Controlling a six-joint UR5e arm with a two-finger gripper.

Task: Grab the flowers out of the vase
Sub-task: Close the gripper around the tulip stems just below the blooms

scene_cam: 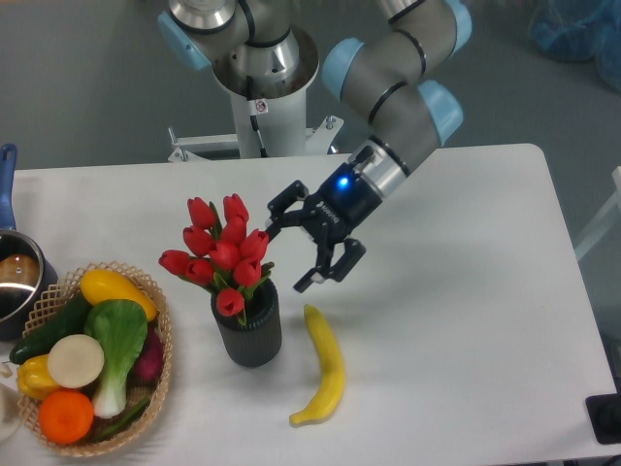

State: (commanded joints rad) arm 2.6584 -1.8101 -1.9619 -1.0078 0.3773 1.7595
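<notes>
A bunch of red tulips (221, 250) with green leaves stands in a short dark ribbed vase (250, 330) on the white table, left of centre. My gripper (287, 254) is open, tilted towards the left, just right of the flower heads at their height. One finger (279, 206) is near the upper blooms, the other finger (325, 274) hangs lower right of the vase mouth. It holds nothing. The stems are hidden inside the vase.
A yellow banana (324, 367) lies just right of the vase. A woven basket (155, 388) of vegetables and fruit sits at the left front. A metal pot (15, 277) with a blue handle stands at the left edge. The arm's base (262, 87) is behind.
</notes>
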